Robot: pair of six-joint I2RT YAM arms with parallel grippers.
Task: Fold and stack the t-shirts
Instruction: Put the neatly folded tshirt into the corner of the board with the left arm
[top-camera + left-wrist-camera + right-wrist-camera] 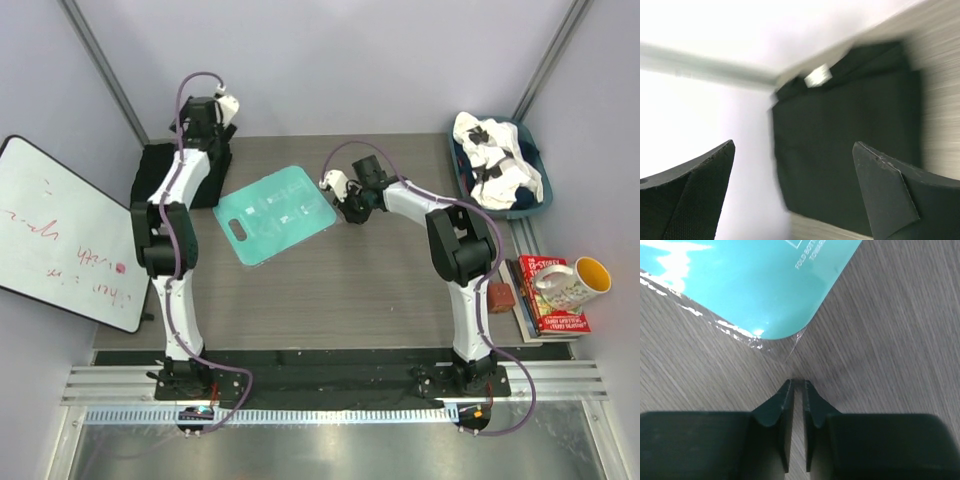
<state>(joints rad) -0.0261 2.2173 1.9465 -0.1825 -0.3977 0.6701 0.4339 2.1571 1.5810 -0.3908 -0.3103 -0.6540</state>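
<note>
A folded black t-shirt point(152, 176) lies at the back left of the table, partly under my left arm; in the left wrist view it is a dark, blurred rectangle point(850, 150) below the fingers. My left gripper point(204, 118) point(792, 192) hovers over its far end, wide open with nothing between the fingers. A white t-shirt with black patches point(495, 160) is crumpled in the blue bin point(532, 208) at the back right. My right gripper point(347, 206) point(797, 383) is down at the table just off the right corner of the teal board point(275, 212) point(755, 285), jaws a narrow gap apart and empty.
A whiteboard point(60, 235) leans at the left edge. Off the table's right side are stacked books point(553, 300) with a yellow-lined mug point(572, 283) on them and a small brown object point(500, 297). Walls close in behind the table.
</note>
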